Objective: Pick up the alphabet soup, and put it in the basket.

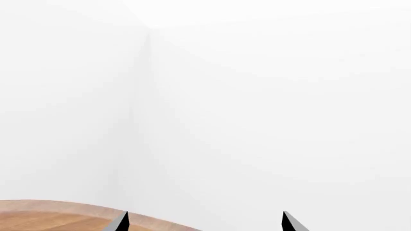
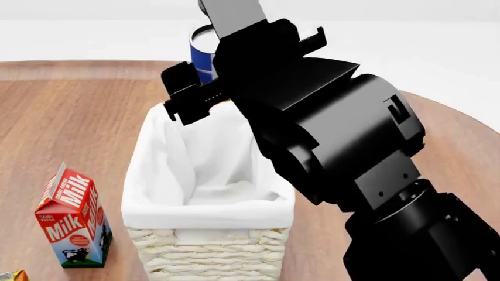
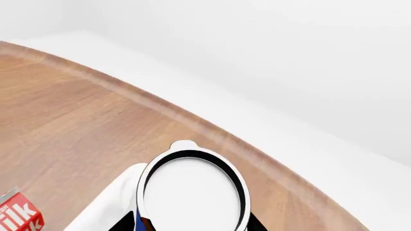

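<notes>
Head view, alphabet soup (image 2: 201, 54) seemingly between right jaws

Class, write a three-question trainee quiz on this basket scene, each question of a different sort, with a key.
1. True or false: the alphabet soup lies at the bottom of the basket.
2. Which arm reaches over the basket? A left, B right.
3. Fill in: the carton standing on the table beside the basket reads ____.

Key: 1 false; the can is up at the far rim, by the right gripper. 2 B. 3 Milk, on the milk carton.
</notes>
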`<state>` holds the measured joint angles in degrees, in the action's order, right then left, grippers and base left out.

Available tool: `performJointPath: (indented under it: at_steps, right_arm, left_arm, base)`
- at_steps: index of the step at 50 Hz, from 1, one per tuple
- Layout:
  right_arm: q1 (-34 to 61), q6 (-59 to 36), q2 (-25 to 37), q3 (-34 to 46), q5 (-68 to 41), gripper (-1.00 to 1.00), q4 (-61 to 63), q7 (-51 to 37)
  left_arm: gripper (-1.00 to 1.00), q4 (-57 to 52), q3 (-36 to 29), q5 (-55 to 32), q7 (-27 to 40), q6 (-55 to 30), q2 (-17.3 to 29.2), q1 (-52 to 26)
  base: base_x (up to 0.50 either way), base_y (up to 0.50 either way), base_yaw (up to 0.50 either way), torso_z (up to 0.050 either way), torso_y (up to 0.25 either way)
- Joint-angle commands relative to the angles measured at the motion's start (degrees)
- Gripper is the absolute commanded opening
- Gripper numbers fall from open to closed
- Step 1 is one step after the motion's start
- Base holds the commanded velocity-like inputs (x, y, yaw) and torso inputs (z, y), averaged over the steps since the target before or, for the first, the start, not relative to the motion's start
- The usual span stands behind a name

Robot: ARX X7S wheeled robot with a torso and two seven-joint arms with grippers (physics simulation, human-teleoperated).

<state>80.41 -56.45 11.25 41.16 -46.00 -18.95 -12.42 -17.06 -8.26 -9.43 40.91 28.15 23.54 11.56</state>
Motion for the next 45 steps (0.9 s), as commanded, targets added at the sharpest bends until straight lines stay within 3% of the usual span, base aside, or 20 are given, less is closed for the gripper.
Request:
performJointPath:
  at_steps: [1, 34, 45]
  right_arm:
    - [-0.8, 2.1, -1.0, 0.3, 2.1, -1.00, -3.0, 2.2]
    - [-0.8, -0.1, -0.5, 2.1, 1.1, -1.00, 1.2, 1.0]
    - [-0.5, -0.5, -0.2, 2.3, 1.0, -1.00, 1.9, 0.4]
  left_arm:
    - [1.00, -0.1, 0.0, -0.2, 0.1, 0.1, 0.1, 0.1]
    - [1.00, -1.0, -0.5, 0.3, 0.2, -0.8, 0.4, 0.1]
    - [1.00, -0.5, -0.5, 0.9, 0.4, -0.2, 0.2, 0.0]
  base:
    - [0.00, 0.00, 0.00, 0.010, 0.000]
    - [0.00, 0.00, 0.00, 0.000, 0.001]
    - [0.00, 0.00, 0.00, 0.000, -0.087]
